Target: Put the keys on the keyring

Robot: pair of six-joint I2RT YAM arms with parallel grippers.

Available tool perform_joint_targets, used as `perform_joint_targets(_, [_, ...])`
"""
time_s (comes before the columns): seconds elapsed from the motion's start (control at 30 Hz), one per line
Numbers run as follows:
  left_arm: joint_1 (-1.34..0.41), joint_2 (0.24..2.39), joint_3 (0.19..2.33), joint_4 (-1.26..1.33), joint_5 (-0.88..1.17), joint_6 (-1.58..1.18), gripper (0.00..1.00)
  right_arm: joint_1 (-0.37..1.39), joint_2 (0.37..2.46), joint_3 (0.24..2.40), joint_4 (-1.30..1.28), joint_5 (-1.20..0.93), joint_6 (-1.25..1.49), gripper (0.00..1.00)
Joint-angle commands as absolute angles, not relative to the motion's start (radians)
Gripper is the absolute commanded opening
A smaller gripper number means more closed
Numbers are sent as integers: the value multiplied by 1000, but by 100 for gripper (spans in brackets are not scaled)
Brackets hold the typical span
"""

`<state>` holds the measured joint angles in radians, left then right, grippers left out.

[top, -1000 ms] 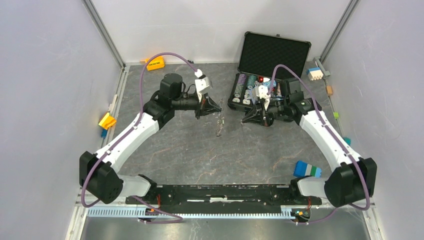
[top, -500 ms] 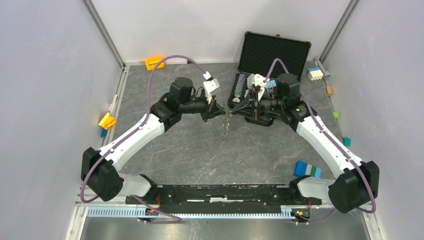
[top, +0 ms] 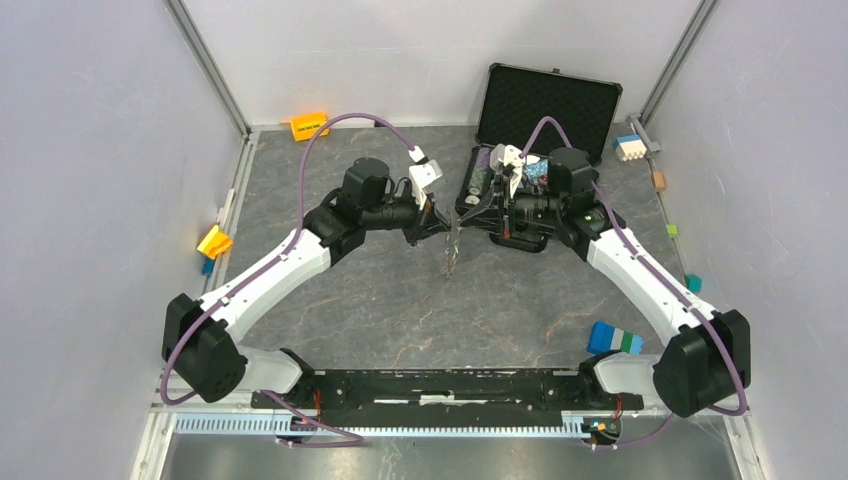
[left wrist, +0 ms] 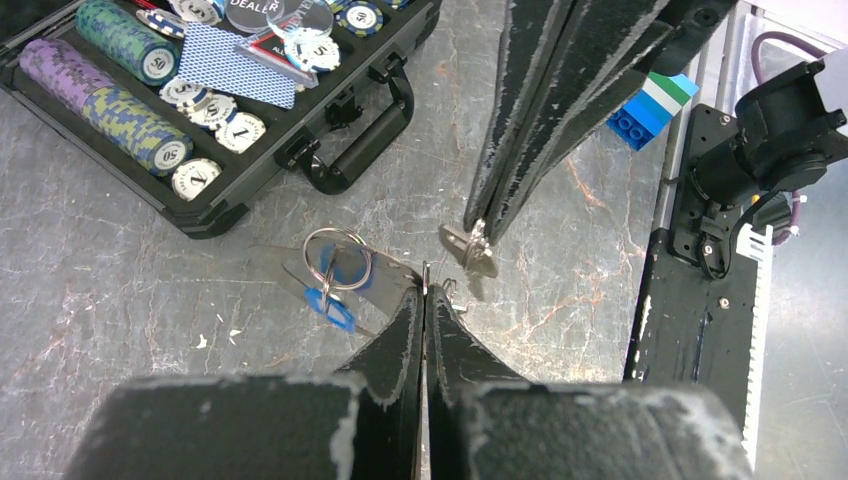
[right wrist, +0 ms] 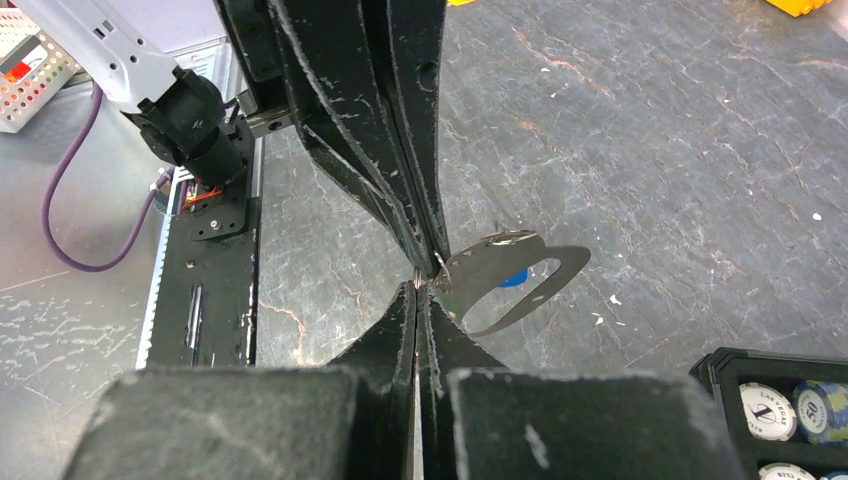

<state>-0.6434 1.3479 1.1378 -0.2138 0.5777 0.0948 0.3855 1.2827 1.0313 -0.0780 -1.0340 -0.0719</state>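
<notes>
- Keyring (left wrist: 336, 288), a silver loop with a blue tag, was held up off the worktop (top: 400, 300), just to the left of the left tool (left wrist: 425, 290) in that tool's own view. Its near edge met the tool's tips.
- The left tool was clenched, its fingers pressed together around a sliver of metal, gripping the keyring by its edge.
- The right tool (right wrist: 417, 290) was clenched too. Seen from the left wrist, it reached in from above with its tips pinching a small flat silver key (left wrist: 468, 250).
- The key sat just to the right of the left tool's tips, close to the loop but apart from it. Whether it touched the left tool's fingers could not be told.
- From overhead, the two tools met tip to tip above the middle of the worktop, and a thin silvery strand dangled below them.
- Beyond the left tool's tips and to the left lay an open black case (left wrist: 345, 150) holding poker chips (left wrist: 130, 110) and a blue card (left wrist: 235, 65).
- A blue, green and white block (left wrist: 650, 105) showed behind the right tool's fingers, near the worktop's edge.
</notes>
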Motion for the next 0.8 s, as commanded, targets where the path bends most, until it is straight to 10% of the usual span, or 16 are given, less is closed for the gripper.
perform_joint_targets(0.0, [-652,1314,1137,-166,591,88,2,390,1294,1024,-27,-1020,-42,0])
perform_joint_targets(0.77, [-657,1304,1129,-167,611,98,2,406,1321,1018,-17,-996,-28,0])
